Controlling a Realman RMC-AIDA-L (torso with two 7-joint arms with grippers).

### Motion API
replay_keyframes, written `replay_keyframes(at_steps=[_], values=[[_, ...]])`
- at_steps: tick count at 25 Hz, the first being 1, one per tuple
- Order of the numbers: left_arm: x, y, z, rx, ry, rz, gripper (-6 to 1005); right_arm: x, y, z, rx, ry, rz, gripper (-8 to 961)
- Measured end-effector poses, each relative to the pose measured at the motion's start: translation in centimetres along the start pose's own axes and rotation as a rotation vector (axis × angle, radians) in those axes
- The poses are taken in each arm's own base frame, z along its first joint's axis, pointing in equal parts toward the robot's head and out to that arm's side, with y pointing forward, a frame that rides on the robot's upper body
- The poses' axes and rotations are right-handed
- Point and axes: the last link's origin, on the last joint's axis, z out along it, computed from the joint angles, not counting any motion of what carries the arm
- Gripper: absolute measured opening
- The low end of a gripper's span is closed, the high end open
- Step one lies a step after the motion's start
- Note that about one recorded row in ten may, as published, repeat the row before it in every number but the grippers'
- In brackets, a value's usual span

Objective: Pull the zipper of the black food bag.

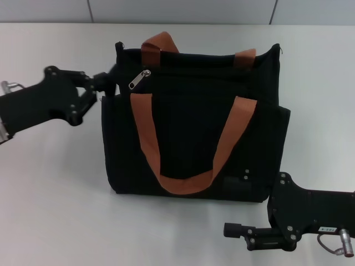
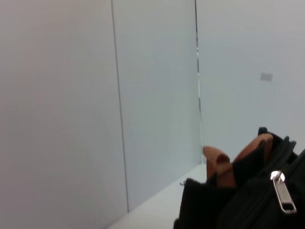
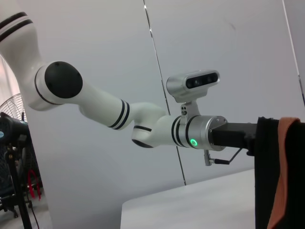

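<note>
The black bag (image 1: 194,138) stands upright on the table (image 1: 55,210), orange handles drooping, silver zipper (image 1: 139,79) at its top left. The left hand (image 1: 106,81) pinches the bag's upper left corner. The right hand (image 1: 236,229) rests open near the bag's bottom right.

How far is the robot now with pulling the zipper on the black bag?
Done: the left gripper has reached the black food bag at its upper corner. In hand: the bag's upper corner; the zipper hangs free beside that gripper, at the left end of its line. Left: grasping the tab and pulling it along. The right gripper lies on the table near the bag's front corner.

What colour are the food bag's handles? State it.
Orange-brown webbing handles on the black food bag, clearest in the head view.
</note>
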Motion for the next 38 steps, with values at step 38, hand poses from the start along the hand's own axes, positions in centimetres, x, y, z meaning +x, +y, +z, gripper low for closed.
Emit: replay_keyframes(at_steps=[38], values=[[1.1,1.5,0.0,0.032,0.184,0.029,29,-14.3,-9.8,8.3,-0.055,0.035,0.717,776]])
